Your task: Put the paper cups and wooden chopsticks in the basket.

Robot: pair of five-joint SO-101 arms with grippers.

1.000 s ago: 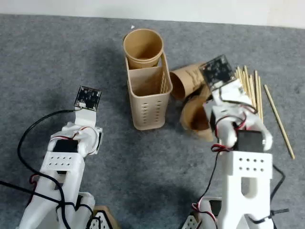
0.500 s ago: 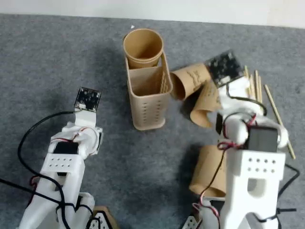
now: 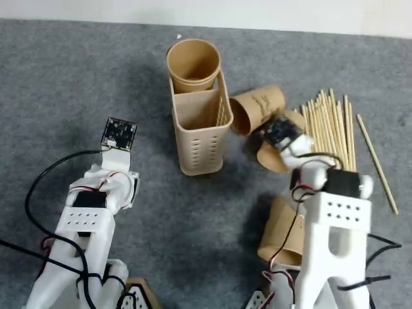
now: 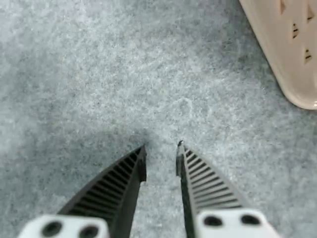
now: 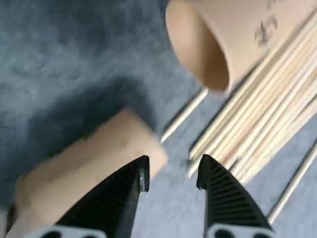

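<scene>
Many chopsticks [image 3: 329, 129], lengthwise near-to-far

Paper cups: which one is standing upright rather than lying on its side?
The cup at the basket's far end, mouth up. The other three cups lie on their sides on the carpet.

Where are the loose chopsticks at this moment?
In the high view the chopsticks lie fanned on the carpet, right of the basket, next to a tipped paper cup.
</scene>
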